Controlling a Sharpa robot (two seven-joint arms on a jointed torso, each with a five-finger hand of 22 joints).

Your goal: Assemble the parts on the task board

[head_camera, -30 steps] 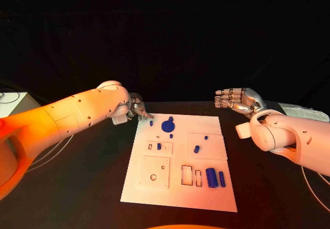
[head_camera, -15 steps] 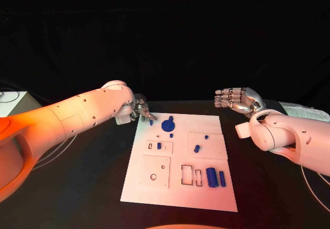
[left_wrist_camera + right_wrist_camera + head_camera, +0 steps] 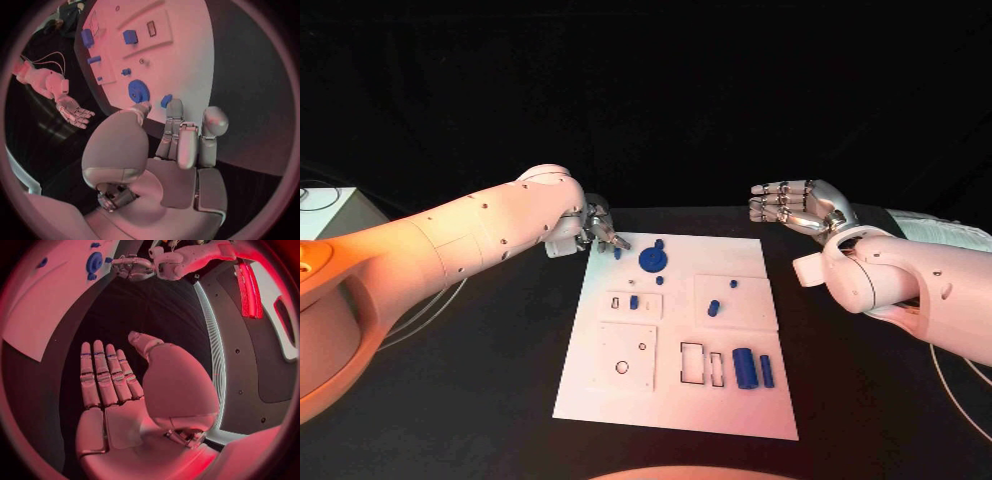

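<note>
Left hand [image 3: 597, 233] at task board [image 3: 733, 400] far corner, fingers curled together, right hand [image 3: 793, 208] raised, palm up, fingers straight and close together

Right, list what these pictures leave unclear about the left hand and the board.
- Head view: whether the left hand touches the small blue peg at the task board's far corner; arm and fingers cover the contact.
- Left wrist view: that peg sits at the fingertips, which hide any contact.
- Head view: shapes of the tiny blue parts near the gear; too small.
</note>
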